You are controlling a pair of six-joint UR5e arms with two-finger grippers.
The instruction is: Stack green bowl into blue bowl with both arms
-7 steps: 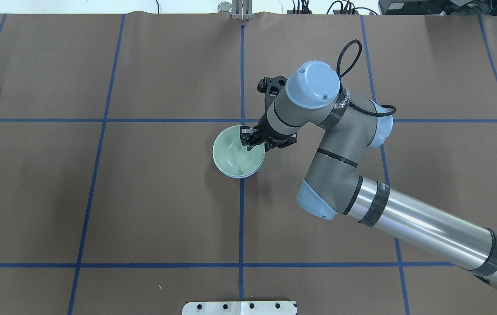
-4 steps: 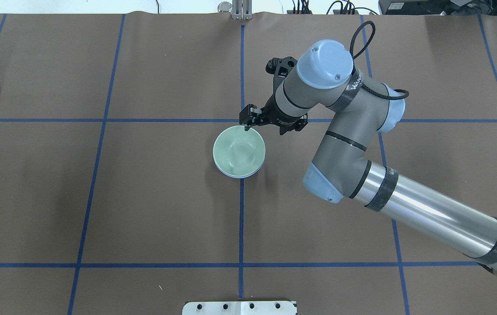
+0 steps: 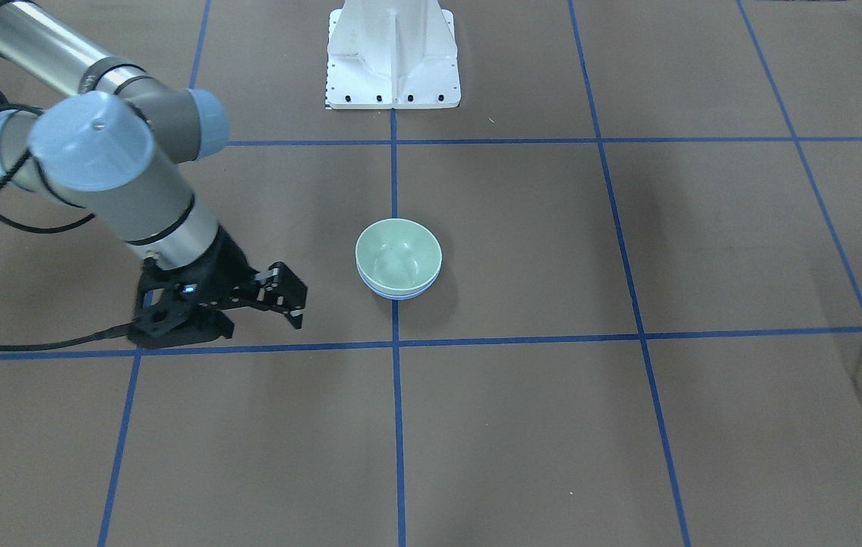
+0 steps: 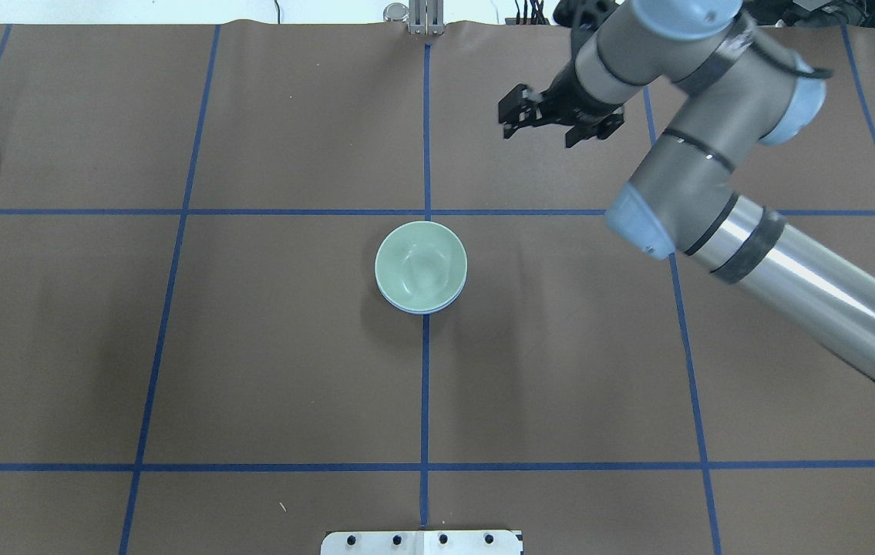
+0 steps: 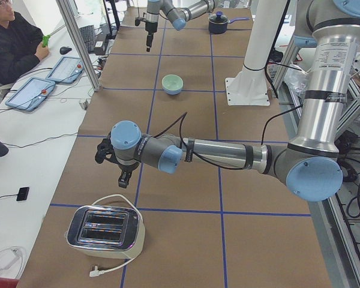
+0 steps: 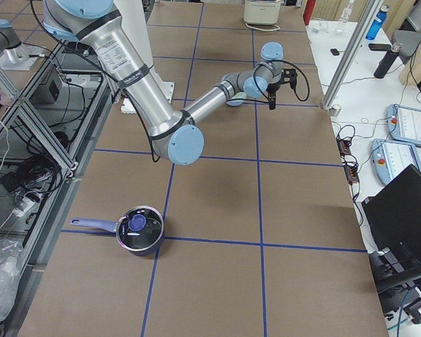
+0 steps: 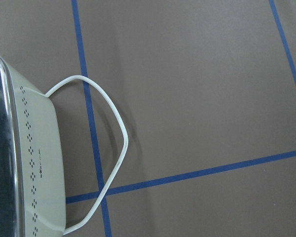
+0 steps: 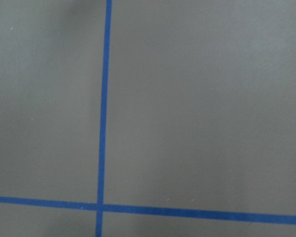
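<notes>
The green bowl (image 4: 420, 264) sits nested inside the blue bowl (image 4: 423, 310), whose rim alone shows beneath it, at the table's middle on a blue tape line. The pair also shows in the front view, green bowl (image 3: 398, 254) in blue bowl (image 3: 398, 295). My right gripper (image 4: 509, 116) is open and empty, raised well away from the bowls toward the far right; it also shows in the front view (image 3: 292, 298). My left gripper (image 5: 124, 180) shows only in the left side view, beside a toaster, and I cannot tell whether it is open or shut.
A toaster (image 5: 105, 231) with a white cord (image 7: 116, 148) stands at the table's left end. A dark pot (image 6: 139, 230) stands at the right end. The white pedestal (image 3: 393, 53) is at the robot's edge. A person (image 5: 9, 42) sits beside the table.
My right gripper has left the green bowl's rim, risen and moved away to the far right. The nested bowls have stayed in place.
</notes>
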